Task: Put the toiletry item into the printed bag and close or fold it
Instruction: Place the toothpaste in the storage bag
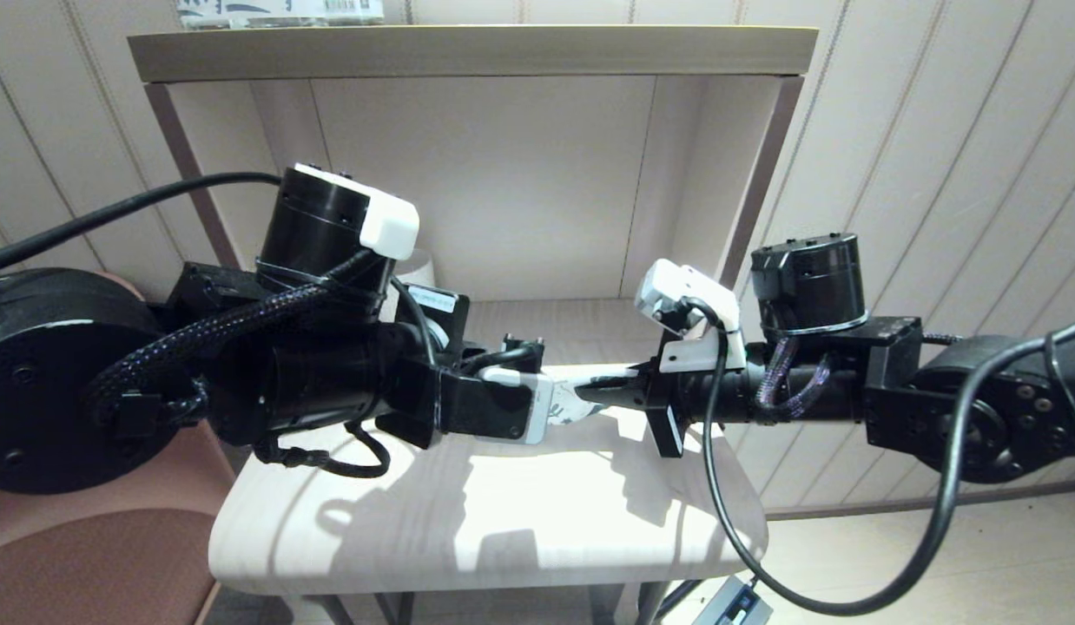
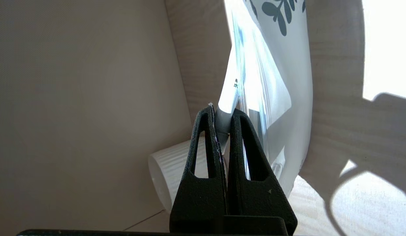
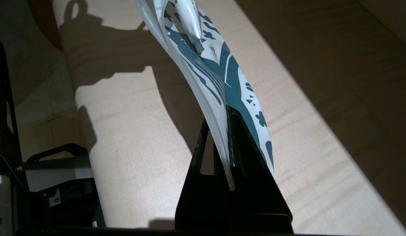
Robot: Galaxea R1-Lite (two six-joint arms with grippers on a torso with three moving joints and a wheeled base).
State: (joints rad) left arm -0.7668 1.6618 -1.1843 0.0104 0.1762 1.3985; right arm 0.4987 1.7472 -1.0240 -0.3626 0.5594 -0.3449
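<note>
The printed bag (image 1: 581,401) hangs stretched between my two grippers, just above the pale wooden table (image 1: 503,521). My left gripper (image 1: 546,406) is shut on its plain white end; in the left wrist view the gripper (image 2: 222,113) pinches a folded white flap of the bag (image 2: 285,85). My right gripper (image 1: 605,395) is shut on the end with the blue-grey leaf print, and the bag (image 3: 237,95) bows away from the gripper (image 3: 222,123). I cannot clearly make out the toiletry item. A pale rod-like shape (image 3: 189,19) lies among the bag's folds, and I cannot tell what it is.
A white ribbed cup (image 2: 170,173) stands on the table behind the left gripper, near the back wall of the alcove. A shelf board (image 1: 468,52) spans overhead with a printed package (image 1: 277,10) on it. A brown chair (image 1: 86,564) sits at the left.
</note>
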